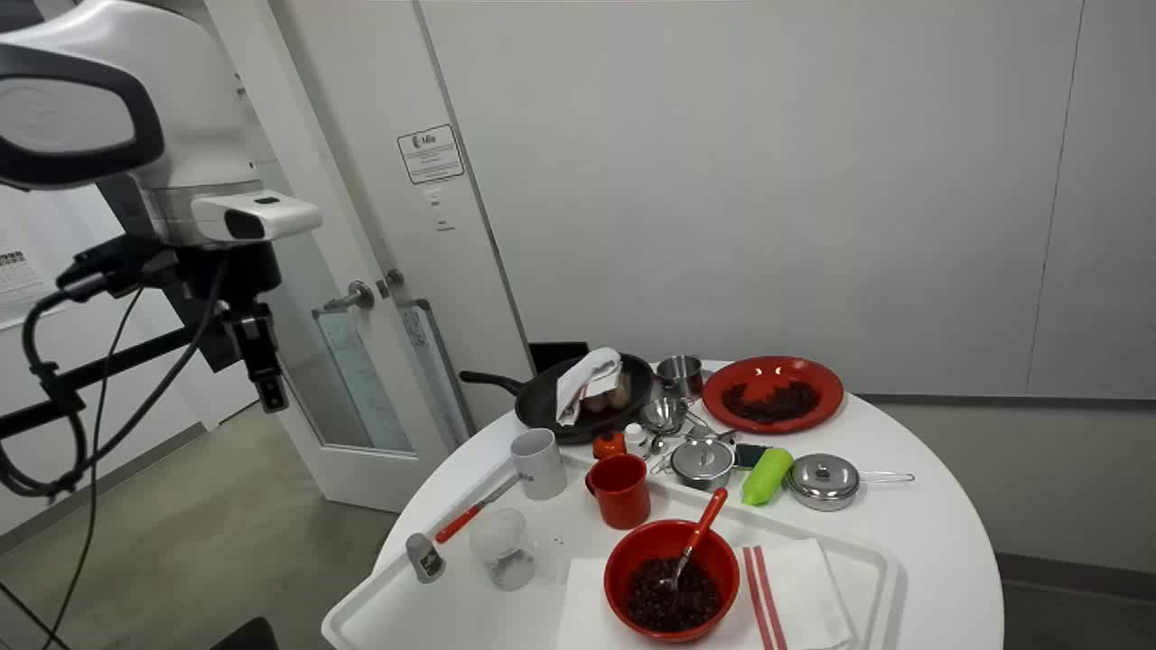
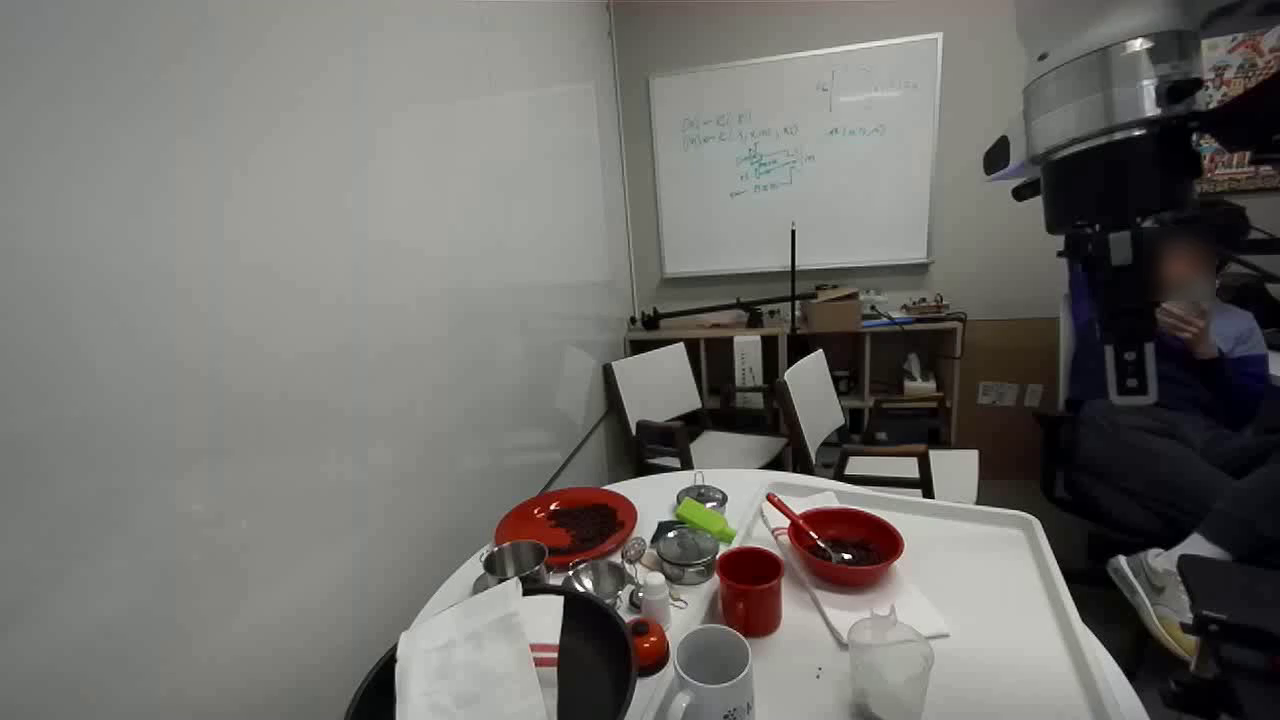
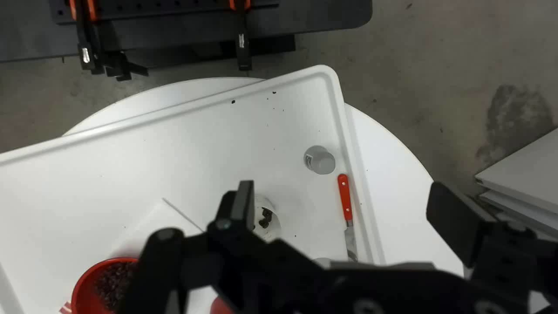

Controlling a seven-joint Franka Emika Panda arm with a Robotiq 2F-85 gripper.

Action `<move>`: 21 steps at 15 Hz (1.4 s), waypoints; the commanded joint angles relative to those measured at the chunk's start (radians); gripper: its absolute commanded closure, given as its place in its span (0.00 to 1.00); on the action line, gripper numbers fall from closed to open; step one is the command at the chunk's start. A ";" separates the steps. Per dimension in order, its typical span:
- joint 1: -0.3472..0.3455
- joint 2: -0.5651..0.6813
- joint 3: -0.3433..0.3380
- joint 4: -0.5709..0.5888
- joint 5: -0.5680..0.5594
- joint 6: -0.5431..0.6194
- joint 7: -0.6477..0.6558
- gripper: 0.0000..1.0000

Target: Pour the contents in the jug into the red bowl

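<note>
The jug, with dark bits inside, stands upright on the tray near the red bowl; the fingers are spread wide, well apart from the jug.

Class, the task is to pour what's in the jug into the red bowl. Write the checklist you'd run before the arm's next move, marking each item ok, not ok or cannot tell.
1. Pincer open and empty: ok, its jaws stand wide apart.
2. Jug upright: ok, it stands on the tray.
3. Jug centred between the fingers: not ok, one partly covers it in the wrist view.
4. Something to pour: ok, dark bits show inside the jug.
5. Full amount in the jug: cannot tell, part is hidden.
6. Red bowl unobstructed: not ok, a red-handled utensil leans in it.
</note>
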State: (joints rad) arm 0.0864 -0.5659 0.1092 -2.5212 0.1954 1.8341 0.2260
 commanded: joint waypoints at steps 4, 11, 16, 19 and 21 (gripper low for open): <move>-0.007 0.000 0.005 0.001 0.002 -0.002 -0.003 0.00; -0.045 0.061 0.043 0.029 0.017 0.034 0.175 0.00; -0.085 0.184 0.088 0.043 0.022 0.240 0.418 0.00; -0.114 0.287 0.094 0.044 -0.018 0.386 0.563 0.00; -0.134 0.367 0.082 0.047 -0.048 0.478 0.652 0.00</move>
State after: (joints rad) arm -0.0146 -0.3229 0.1909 -2.5085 0.1888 2.2091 0.7499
